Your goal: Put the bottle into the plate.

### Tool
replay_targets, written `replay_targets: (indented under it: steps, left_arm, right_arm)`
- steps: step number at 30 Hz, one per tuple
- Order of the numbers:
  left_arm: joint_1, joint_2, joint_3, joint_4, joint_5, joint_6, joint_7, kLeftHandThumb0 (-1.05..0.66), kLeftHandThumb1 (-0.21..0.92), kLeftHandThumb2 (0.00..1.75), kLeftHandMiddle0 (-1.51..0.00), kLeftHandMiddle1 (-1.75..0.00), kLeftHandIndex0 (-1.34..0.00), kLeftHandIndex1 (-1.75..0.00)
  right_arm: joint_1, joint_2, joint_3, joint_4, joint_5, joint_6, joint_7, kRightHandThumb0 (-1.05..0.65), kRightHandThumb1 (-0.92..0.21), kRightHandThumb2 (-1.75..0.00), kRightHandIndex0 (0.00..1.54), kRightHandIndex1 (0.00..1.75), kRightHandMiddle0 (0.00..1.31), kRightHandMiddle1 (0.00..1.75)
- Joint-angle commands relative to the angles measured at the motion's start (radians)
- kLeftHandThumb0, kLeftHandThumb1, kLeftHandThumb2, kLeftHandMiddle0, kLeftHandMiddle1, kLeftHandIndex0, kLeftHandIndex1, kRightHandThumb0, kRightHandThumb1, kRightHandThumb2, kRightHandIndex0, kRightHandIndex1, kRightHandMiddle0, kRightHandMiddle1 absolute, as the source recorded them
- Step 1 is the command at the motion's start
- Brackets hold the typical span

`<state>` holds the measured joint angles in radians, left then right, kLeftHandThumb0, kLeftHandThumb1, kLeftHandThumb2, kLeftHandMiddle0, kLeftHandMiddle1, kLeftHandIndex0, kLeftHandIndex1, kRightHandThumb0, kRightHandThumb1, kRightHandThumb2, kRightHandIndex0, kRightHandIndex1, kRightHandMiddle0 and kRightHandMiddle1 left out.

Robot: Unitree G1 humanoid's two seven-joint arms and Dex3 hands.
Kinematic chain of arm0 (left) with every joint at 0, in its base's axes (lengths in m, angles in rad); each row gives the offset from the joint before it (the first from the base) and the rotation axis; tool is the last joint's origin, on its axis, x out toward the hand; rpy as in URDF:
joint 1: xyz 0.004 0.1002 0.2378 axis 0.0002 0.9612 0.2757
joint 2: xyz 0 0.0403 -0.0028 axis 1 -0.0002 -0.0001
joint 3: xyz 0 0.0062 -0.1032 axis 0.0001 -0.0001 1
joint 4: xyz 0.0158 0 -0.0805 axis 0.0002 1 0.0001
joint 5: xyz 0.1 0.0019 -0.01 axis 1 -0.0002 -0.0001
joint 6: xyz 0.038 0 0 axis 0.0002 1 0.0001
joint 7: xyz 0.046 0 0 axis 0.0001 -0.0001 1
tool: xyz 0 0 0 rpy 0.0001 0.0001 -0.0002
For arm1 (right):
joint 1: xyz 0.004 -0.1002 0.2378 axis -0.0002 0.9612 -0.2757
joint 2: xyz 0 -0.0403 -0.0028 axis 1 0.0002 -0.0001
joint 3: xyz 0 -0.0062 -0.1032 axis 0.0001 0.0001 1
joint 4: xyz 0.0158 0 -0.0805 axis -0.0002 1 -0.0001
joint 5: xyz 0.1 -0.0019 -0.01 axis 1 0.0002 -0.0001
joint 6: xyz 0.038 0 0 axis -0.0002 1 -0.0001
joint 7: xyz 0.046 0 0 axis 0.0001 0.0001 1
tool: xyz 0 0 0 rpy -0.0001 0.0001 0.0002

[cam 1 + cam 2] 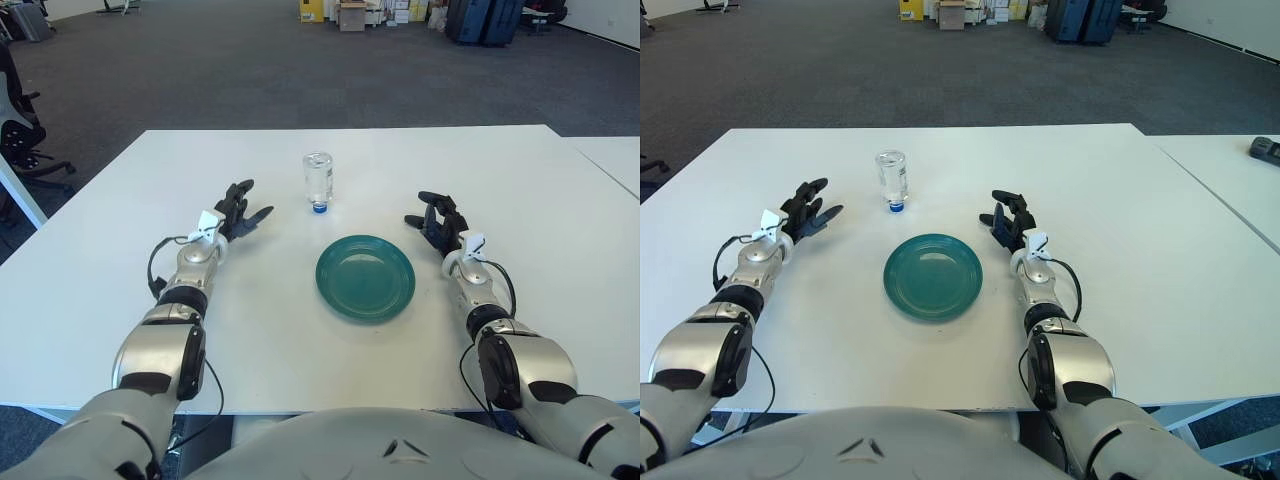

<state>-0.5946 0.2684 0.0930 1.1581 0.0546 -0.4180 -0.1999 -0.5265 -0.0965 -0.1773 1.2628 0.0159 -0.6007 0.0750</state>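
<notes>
On the white table (560, 300), the bottle (318, 180) stands cap-down just beyond the far edge of the green plate (365, 276), between the left hand (238, 213) and right hand (437, 222), touching neither; both have fingers apart and hold nothing. Small clear plastic, looks near-empty: likely light, slick, slightly squeezable, and tippy balanced on its blue cap. Best hold is probably around mid-body with a gentle wrap, since a nudge could topple it.
</notes>
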Motion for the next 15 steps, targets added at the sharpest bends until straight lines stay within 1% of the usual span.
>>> replay_targets:
  steps: [1, 5, 9, 15]
  left_arm:
    - [-0.073, 0.016, -0.014, 0.006, 0.021, 0.015, 0.027, -0.96, 0.90, 0.06, -0.07, 0.00, 0.00, -0.36]
    - [-0.105, 0.012, -0.026, 0.018, 0.032, 0.023, 0.047, -0.97, 0.90, 0.06, -0.07, 0.00, 0.00, -0.37]
    - [-0.117, 0.006, -0.033, 0.022, 0.038, 0.020, 0.059, -0.97, 0.90, 0.05, -0.09, -0.01, 0.00, -0.38]
    - [-0.139, -0.029, -0.051, 0.031, 0.050, 0.027, 0.090, -0.97, 0.90, 0.04, -0.12, -0.02, 0.00, -0.40]
  right_arm:
    - [0.018, 0.012, 0.003, 0.018, -0.006, 0.037, -0.009, -0.67, -0.92, -0.87, 0.62, 0.59, 0.11, 0.96]
    - [0.016, 0.012, 0.005, 0.019, -0.004, 0.042, -0.012, -0.67, -0.92, -0.87, 0.62, 0.59, 0.10, 0.96]
    - [0.014, 0.013, 0.006, 0.019, -0.002, 0.044, -0.015, -0.66, -0.92, -0.86, 0.62, 0.59, 0.10, 0.95]
    - [0.012, 0.013, 0.004, 0.019, 0.001, 0.045, -0.019, -0.65, -0.92, -0.86, 0.62, 0.60, 0.09, 0.95]
